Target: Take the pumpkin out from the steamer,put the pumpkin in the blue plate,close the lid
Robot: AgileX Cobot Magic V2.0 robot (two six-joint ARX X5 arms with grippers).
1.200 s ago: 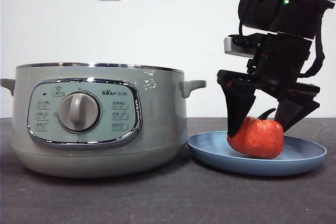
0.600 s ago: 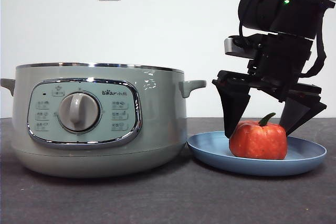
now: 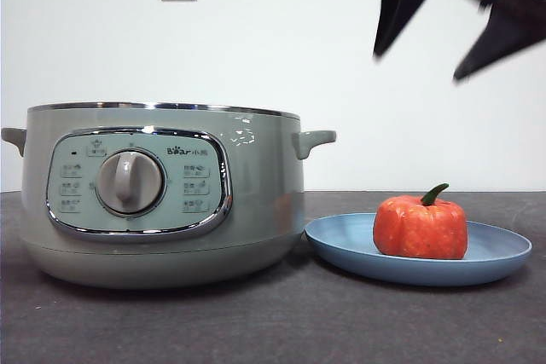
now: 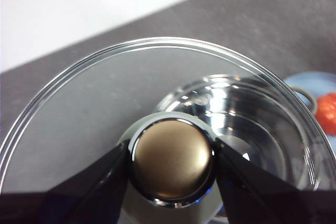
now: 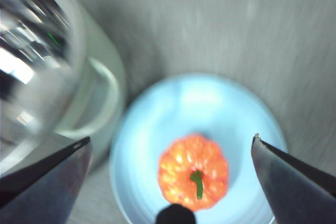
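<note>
The pumpkin point(image 3: 421, 227) sits upright in the blue plate point(image 3: 341, 245), at about 3 o'clock from the steamer point(image 3: 256, 210), whose top is uncovered. The right gripper point(image 3: 456, 19), blurred and cut off by the top edge of the front view, hangs well above the pumpkin with its jaws spread wide and nothing between them. The left gripper point(image 4: 172, 157) pinches the knob of the lid point(image 4: 79, 108); in the front view only a sliver of the lid's rim shows at 11 o'clock, above the pot.
</note>
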